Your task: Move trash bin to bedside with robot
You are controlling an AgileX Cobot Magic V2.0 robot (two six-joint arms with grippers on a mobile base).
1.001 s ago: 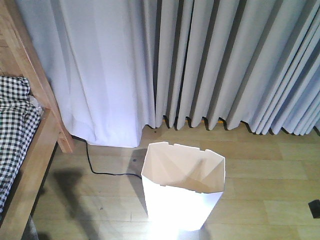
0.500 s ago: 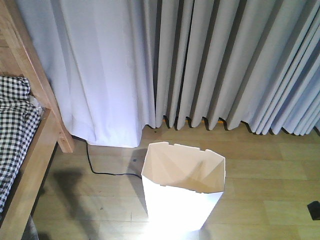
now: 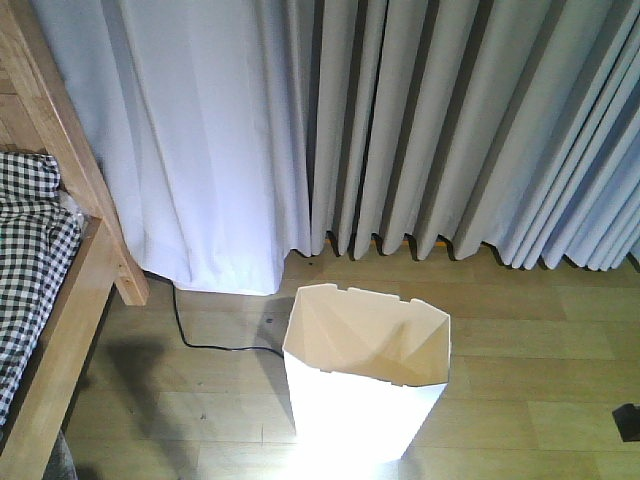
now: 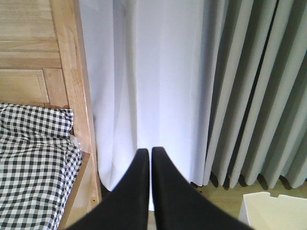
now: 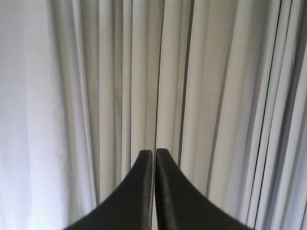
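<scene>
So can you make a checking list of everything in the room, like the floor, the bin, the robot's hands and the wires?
Surface: light wooden floor, bare around the bin.
Job's things: white trash bin upright on the floor, looks empty; it stands apart from the bed frame, which has checkered bedding.
Clutter: small dark object at the right edge, cannot tell what.
Grippers: left gripper shut, holding nothing; right gripper shut, holding nothing.
Cables: black cable runs along the floor from the curtain toward the bin.
Surroundings: pale grey curtains hanging down to the floor.
</scene>
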